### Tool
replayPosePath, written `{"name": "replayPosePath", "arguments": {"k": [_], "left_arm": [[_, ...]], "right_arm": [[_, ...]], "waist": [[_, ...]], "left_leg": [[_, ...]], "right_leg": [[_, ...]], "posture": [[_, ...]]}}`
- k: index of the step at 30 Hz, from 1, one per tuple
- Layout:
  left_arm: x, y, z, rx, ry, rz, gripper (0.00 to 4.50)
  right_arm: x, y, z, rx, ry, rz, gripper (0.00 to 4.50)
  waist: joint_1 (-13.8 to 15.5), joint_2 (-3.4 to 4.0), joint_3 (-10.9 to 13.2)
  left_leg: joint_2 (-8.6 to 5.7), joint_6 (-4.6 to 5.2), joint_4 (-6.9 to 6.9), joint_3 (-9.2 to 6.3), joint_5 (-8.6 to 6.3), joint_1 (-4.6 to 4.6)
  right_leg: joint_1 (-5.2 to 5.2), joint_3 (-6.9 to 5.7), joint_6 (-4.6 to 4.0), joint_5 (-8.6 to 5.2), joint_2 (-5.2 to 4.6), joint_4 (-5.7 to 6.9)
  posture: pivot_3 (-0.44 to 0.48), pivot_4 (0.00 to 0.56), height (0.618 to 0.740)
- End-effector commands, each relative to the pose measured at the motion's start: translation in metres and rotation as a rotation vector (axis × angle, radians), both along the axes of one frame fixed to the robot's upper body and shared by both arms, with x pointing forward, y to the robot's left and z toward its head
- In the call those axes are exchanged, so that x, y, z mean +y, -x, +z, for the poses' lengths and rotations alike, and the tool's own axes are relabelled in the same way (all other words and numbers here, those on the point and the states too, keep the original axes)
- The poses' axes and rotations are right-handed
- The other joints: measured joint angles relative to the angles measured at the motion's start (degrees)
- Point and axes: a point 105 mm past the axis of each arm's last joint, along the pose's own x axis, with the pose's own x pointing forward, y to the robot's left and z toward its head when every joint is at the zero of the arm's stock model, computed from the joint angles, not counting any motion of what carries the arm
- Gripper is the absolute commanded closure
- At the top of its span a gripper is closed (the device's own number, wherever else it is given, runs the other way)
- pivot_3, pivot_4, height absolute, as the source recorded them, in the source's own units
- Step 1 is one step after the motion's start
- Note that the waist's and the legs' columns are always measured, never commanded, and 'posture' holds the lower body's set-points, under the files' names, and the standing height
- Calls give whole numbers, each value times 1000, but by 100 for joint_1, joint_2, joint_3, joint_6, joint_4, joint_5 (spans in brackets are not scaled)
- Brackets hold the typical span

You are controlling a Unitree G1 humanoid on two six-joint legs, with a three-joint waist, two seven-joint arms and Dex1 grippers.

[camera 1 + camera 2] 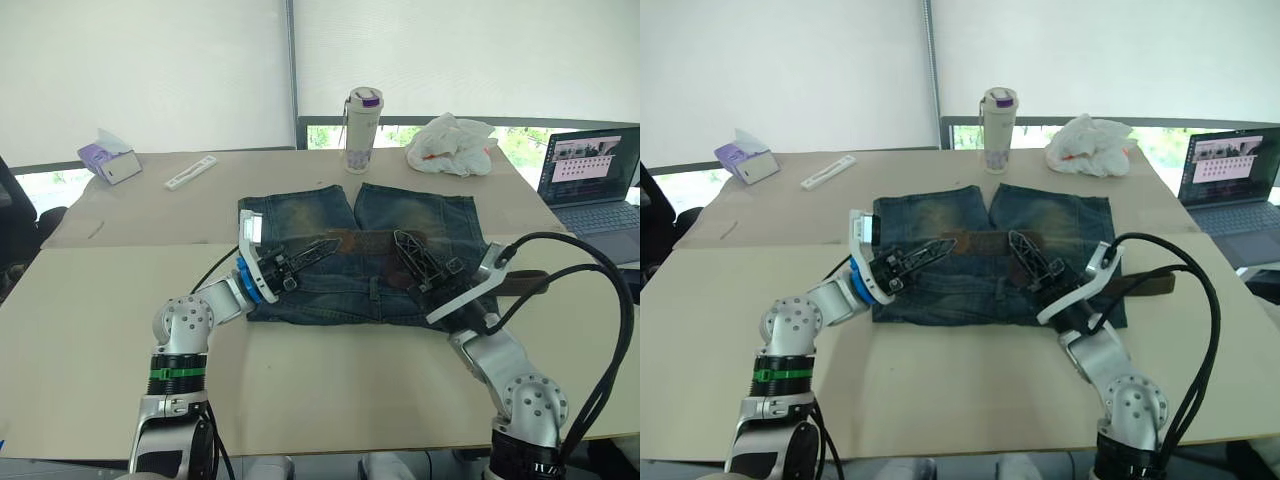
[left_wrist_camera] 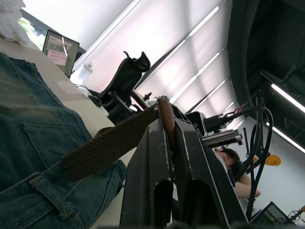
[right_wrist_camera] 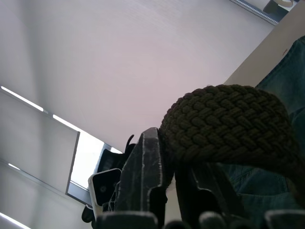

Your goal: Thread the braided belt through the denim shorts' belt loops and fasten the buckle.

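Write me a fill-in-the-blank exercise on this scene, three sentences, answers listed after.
1. Both grippers, left gripper and right gripper, are shut on the braided ____.
2. The denim shorts lie flat on the ____.
3. The bottle beyond the shorts has a ____ lid.

Missing words: belt; table; purple

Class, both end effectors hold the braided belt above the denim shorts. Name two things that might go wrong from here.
1. The left end effector pinches only the tip of the braided belt, so the strap may slip out.
2. The right end effector grips a bent fold of belt, and the tail trails off the denim shorts toward the right table edge; pulling may drag the shorts.
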Motion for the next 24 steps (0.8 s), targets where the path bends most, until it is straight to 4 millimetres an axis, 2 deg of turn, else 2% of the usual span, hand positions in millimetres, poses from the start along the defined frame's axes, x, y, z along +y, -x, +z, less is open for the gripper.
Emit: {"name": "replayPosePath", "arguments": {"k": [1, 6, 9, 10, 15, 19, 20, 24], "left_arm": [[1, -2, 4, -25, -14, 19, 4500], [0, -3, -3, -21, -49, 35, 4500], [-1, -5, -5, -18, -58, 44, 4500], [-1, -5, -5, -18, -59, 45, 4500], [-6, -6, -8, -15, -60, 40, 4500], [-8, -7, -8, -16, -56, 40, 4500], [-8, -7, -8, -16, -55, 40, 4500], [-8, -7, -8, -16, -53, 40, 4500]], "right_arm": [[-31, 8, 23, -118, 88, -120, 4449], [-79, 7, 21, -116, 342, -299, 4449], [-98, 7, 27, -131, 441, -353, 4449], [-97, 8, 28, -139, 466, -336, 4449], [-62, 10, 25, -152, 429, -215, 4449], [-43, 10, 23, -146, 335, -149, 4449], [-39, 12, 23, -145, 324, -126, 3709], [-25, 16, 16, -119, 310, -51, 2383]], "waist": [[6, 0, 0], [29, -1, 1], [31, -2, 1], [28, -3, 2], [32, -3, 2], [60, -3, 2], [69, -3, 2], [96, -2, 2]], "left_leg": [[-1, 0, 0, 0, 0, -1], [-6, 0, 1, 16, 0, -5], [-5, 0, 2, 29, 0, -8], [-5, 0, 1, 32, 0, -10], [-2, 0, 0, 32, 0, -12], [-3, 0, 1, 27, 0, -14], [-3, 0, 2, 26, 0, -18], [-3, 0, 3, 19, 0, -25]], "right_leg": [[0, 0, 0, 0, -1, 0], [0, -1, 1, 0, 1, -4], [-1, -2, 1, -1, 4, -5], [0, -1, 1, -1, 4, -6], [1, -1, 2, -1, 8, -6], [0, -1, 2, -1, 6, -6], [-5, 0, 2, -1, 4, -5], [-12, 0, 1, 0, 3, -5]], "posture": [[0, 150, 740], [0, 150, 740], [0, 150, 740], [0, 150, 740], [0, 150, 740], [0, 150, 740], [0, 150, 740], [0, 150, 740]]}}
